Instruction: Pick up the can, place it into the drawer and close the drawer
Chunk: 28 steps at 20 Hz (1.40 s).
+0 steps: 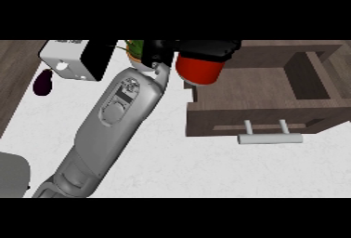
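Can [198, 69] in left hand [205, 46] above open drawer [260, 93] — purple object [44, 83] far left.

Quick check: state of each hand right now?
Right hand: not in view.
Left hand: shut on the red can, beside the open drawer.

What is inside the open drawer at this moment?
The drawer shows only its bare brown floor. The red can, held in the left hand, hangs over its left rim and hides that corner, so what lies beneath cannot be seen.
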{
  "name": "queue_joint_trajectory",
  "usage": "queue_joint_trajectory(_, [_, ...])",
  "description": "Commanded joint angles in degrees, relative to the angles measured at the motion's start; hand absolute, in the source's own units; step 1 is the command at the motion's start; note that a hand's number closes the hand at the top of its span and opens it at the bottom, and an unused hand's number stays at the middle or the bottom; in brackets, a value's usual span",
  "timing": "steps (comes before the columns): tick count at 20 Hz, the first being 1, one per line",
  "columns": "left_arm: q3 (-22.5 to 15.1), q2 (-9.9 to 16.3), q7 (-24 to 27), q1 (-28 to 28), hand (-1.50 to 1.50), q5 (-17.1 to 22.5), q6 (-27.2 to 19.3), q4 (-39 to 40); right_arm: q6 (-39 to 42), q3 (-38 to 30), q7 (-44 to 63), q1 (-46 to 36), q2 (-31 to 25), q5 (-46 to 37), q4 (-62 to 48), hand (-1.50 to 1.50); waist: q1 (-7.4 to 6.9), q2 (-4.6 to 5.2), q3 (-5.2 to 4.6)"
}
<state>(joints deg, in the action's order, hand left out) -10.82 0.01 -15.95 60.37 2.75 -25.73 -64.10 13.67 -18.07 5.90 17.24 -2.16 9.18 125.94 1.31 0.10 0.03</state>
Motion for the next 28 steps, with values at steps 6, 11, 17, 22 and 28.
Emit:
queue_joint_trajectory(6, [-1.50, -0.01, 1.44, 14.39, 1.50, 6.24, -3.90, 16.14, -1.89, 1.55, 1.96, -3.23, 0.18, -2.05, 0.01, -1.50, 0.59, 0.23, 0.01])
queue_joint_trajectory(11, [-3.28, -0.01, 7.40, 17.48, 1.50, 9.81, -4.54, 24.93, -0.82, -0.52, 3.74, -3.97, -1.80, 0.90, 0.51, -1.50, 1.81, 0.53, 0.03])
queue_joint_trajectory(17, [-6.30, 0.00, 9.86, 21.04, 1.50, 13.55, -6.08, 30.19, -1.44, 1.60, 2.24, -3.88, 0.20, -1.78, -0.72, -1.50, 1.89, 0.55, 0.06])
queue_joint_trajectory(22, [-7.72, -0.01, 13.17, 20.81, 1.50, 17.79, -4.52, 34.80, -2.09, 2.86, -0.16, -5.65, 0.95, -4.81, -4.08, -1.50, 2.25, 0.90, 0.08])
queue_joint_trajectory(28, [-14.47, -0.01, 12.36, 24.98, 1.50, 20.70, -9.18, 37.80, -1.57, 2.07, 0.88, -8.11, -0.63, -3.33, -5.24, -1.50, 3.66, 1.09, 0.13])
